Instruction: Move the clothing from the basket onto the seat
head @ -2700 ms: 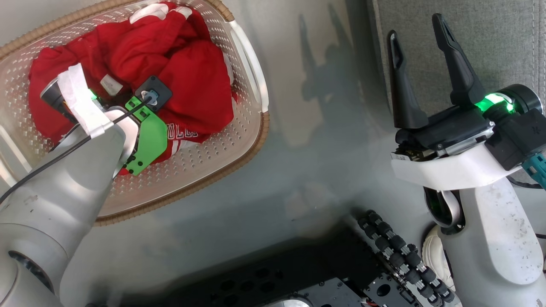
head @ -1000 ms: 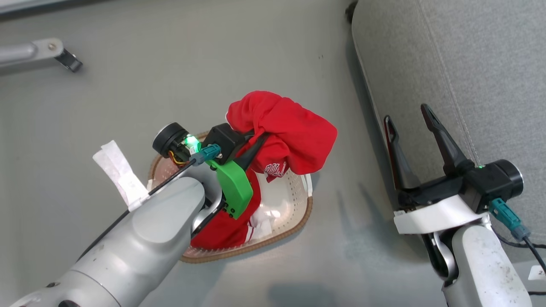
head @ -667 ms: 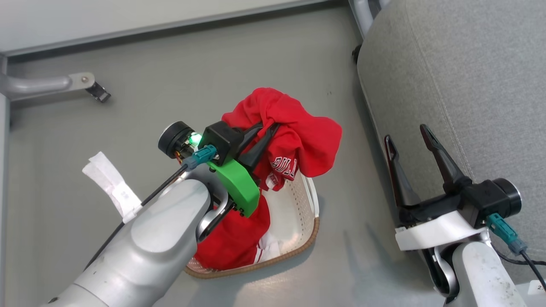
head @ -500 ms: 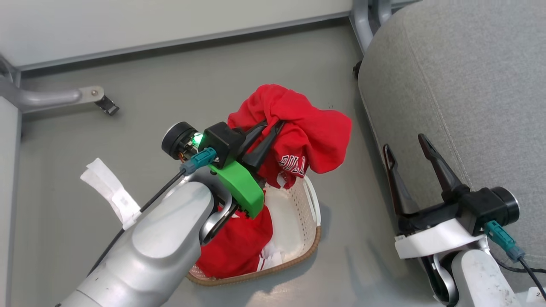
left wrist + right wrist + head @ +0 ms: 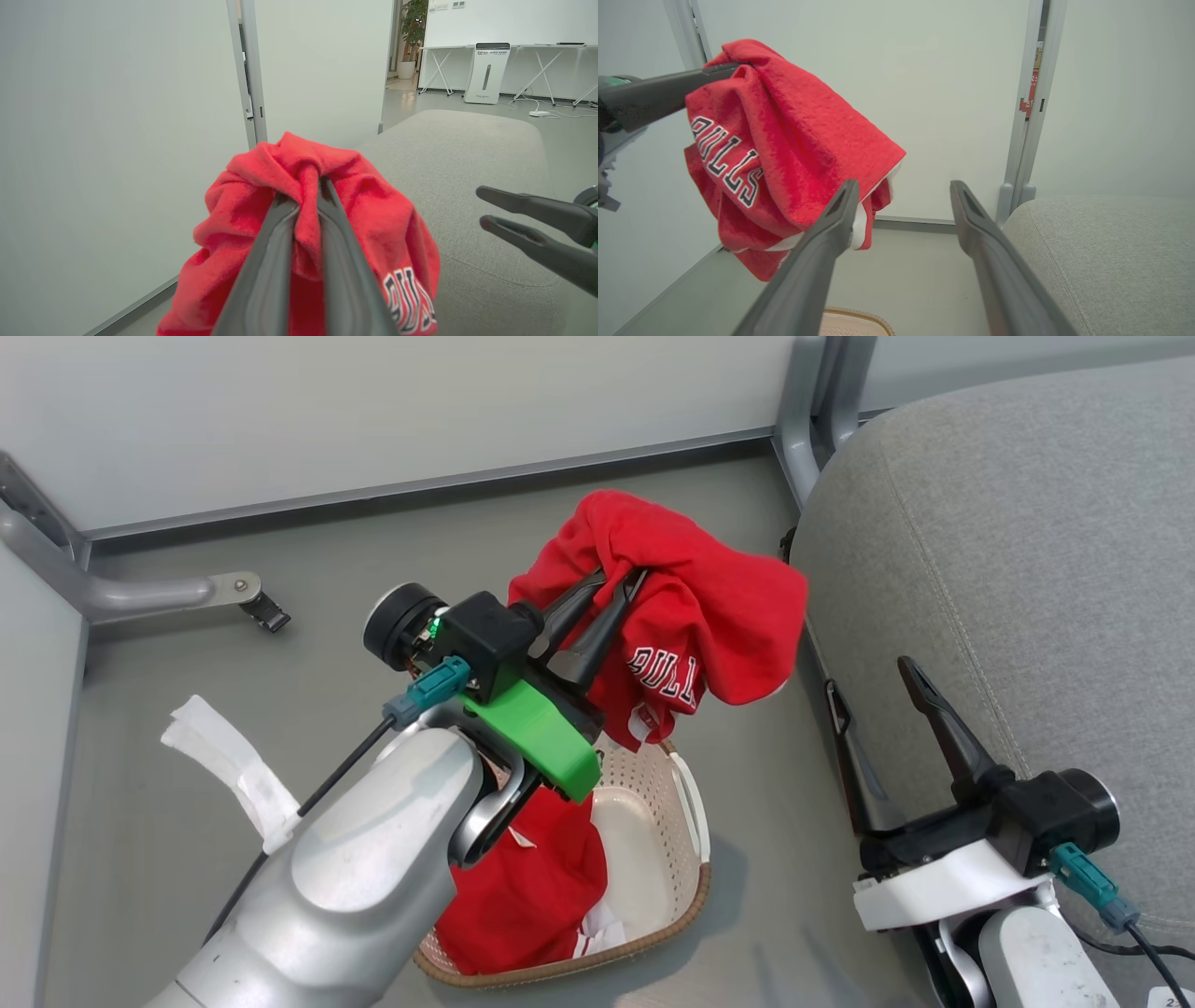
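Observation:
My left gripper is shut on a red garment with white lettering, held in the air above the basket and just left of the seat. In the left wrist view the two fingers pinch a fold of the red garment, with the grey seat behind it. More red clothing lies in the cream basket under my left forearm. My right gripper stands open at the seat's left edge, empty. From the right wrist view the hanging garment shows up left of my open fingers.
A pale wall runs behind, with a grey metal post at the seat's far corner and a metal leg with a foot on the floor to the left. The grey floor lies around the basket.
My left gripper has lifted the red garment out of the basket and carried it up and right toward the seat. The head camera has tilted up. My right gripper stays open.

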